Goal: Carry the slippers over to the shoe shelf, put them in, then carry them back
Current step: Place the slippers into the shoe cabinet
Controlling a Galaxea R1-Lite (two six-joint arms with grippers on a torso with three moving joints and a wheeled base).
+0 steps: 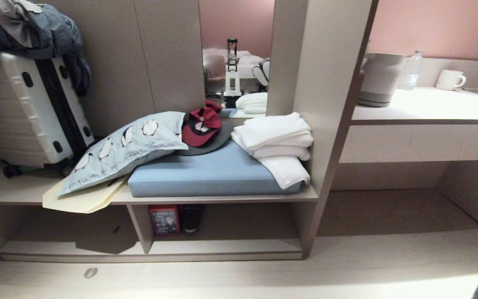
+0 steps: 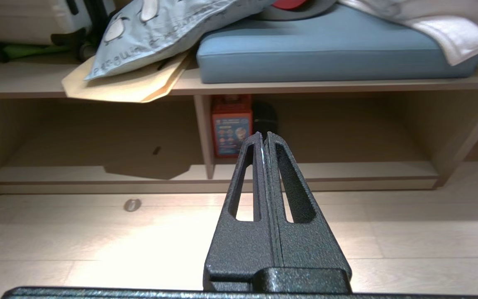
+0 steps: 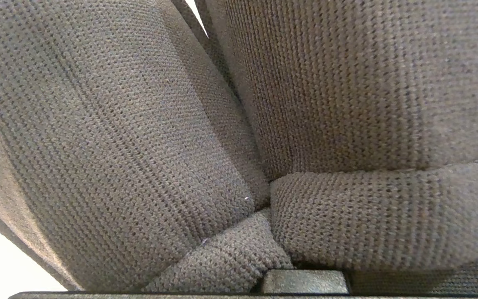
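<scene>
two slippers (image 3: pixel 139 137) fill the right wrist view, knit fabric bunched against the camera, pinched in the right hand; fingers hidden behind the cloth. left hand (image 2: pixel 264 135) pressed narrow, empty, aimed at the shelf (image 1: pixel 222 247) low under the blue cushion (image 1: pixel 210 172). neither arm visible from the head. shelf bay right of the divider (image 1: pixel 139 226) mostly bare, only a red box (image 1: pixel 164 220) and a black shoe (image 1: pixel 192 218) tucked by the divider. likely step: carry toward the shelf. best approach: square up to the right bay, stay low, keep clear of the shelf's top board and the hanging towel (image 1: pixel 284 170). aim right of the black shoe, slide toes in over the base board, set soles flat, then release. watch for one slipper slipping from the shared pinch.
</scene>
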